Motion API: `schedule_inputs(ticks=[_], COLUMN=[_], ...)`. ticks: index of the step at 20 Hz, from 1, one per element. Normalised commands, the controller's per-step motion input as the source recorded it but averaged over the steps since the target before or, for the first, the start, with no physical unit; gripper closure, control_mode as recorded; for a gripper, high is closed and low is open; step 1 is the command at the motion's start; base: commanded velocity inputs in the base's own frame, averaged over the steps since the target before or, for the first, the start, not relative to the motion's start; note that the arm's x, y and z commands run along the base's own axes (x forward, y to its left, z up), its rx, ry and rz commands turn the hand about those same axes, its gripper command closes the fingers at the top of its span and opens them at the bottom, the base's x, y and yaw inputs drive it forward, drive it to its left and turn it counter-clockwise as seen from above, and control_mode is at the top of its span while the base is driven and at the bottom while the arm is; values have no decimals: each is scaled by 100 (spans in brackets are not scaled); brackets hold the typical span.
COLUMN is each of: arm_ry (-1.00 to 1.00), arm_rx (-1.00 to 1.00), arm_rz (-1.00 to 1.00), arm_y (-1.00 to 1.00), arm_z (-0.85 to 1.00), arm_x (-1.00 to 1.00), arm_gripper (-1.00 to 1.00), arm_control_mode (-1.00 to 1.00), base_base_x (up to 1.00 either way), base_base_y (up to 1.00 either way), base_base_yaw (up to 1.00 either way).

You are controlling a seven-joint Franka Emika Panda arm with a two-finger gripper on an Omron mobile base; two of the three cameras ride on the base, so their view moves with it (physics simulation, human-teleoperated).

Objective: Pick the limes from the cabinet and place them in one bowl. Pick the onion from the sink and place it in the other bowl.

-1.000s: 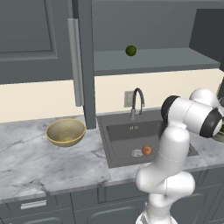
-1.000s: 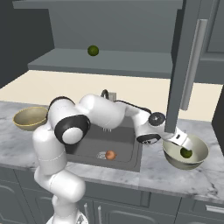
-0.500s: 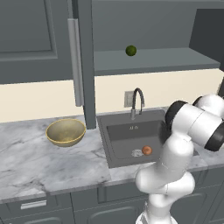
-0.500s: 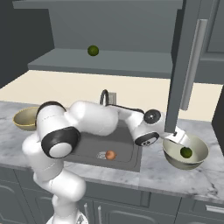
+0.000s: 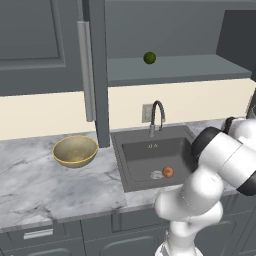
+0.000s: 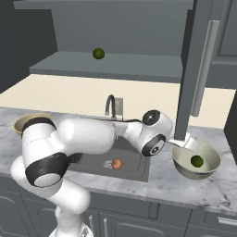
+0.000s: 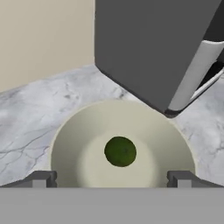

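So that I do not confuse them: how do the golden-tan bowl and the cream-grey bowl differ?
The golden-tan bowl has nothing in it; the cream-grey bowl holds a lime. The first has an olive-yellow inside, the second a pale one. Both are round.

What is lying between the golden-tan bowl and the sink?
In the left base view, only bare marble counter lies between the golden-tan bowl and the sink.

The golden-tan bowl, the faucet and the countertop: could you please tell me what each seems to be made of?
The golden-tan bowl looks like glazed ceramic, perhaps metal: its rim is a brighter gold than its duller inside. The faucet seems to be dark metal, with pale highlights along its curve. The countertop looks like polished marble, or an imitation, given its grey veins.
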Motion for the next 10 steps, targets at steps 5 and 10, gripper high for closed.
schedule_inputs(ticks=[5,10], arm_ry=[0,0], arm_rx=[-2,0], arm_rz=[-11,-11], arm_y=[29,32], arm_z=[44,45], arm_x=[-10,-8], arm_gripper=[-100,-100], arm_control_mode=[-100,-100], base_base_x=[0,0], base_base_y=[0,0], base_base_yaw=[0,0])
